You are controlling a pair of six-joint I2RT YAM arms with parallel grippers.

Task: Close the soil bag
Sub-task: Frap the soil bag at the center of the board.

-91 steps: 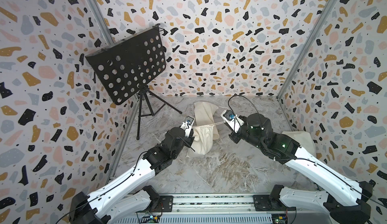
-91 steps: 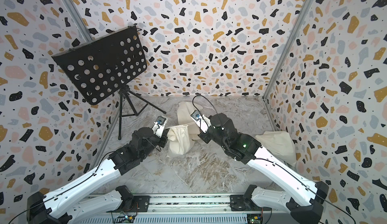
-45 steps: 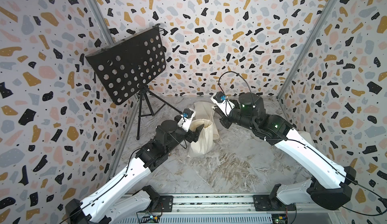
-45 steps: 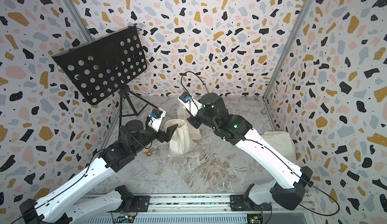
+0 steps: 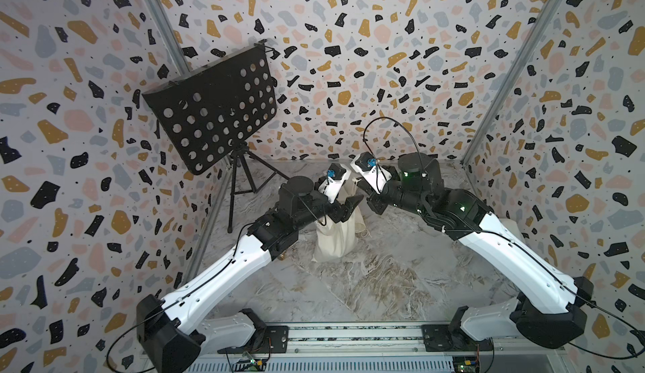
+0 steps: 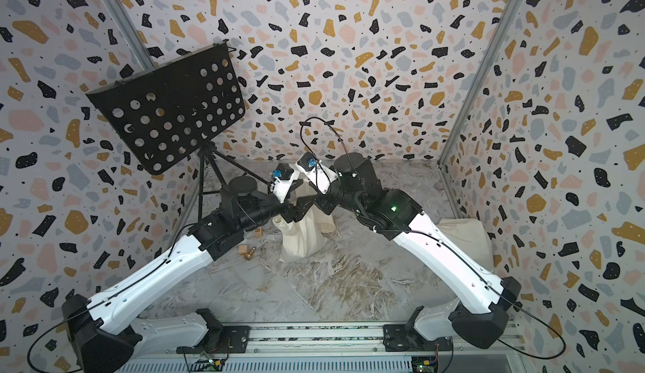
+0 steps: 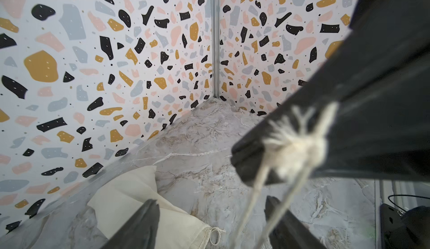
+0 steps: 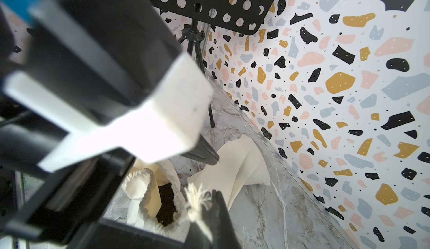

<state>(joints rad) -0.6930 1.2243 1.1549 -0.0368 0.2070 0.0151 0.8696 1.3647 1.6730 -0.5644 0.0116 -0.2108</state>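
The left arm (image 5: 223,277) and right arm (image 5: 516,259) have white shells, black joints and thin looping black cables.

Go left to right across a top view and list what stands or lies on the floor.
Music stand → small wooden pieces → soil bag → cream cloth by the right-hand wall.

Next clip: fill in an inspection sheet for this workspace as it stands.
Surface: marble-pattern table.
Job's things: soil bag upright, mouth partly open, soil showing; drawstring knot held above it.
Clutter: cream cloth behind the bag; cream bag at right edge; wooden pieces near left arm.
Grippers: left gripper open around the strands; right gripper shut on the knot.
Cables: cable loop above right wrist.
Surroundings: music stand, terrazzo walls.
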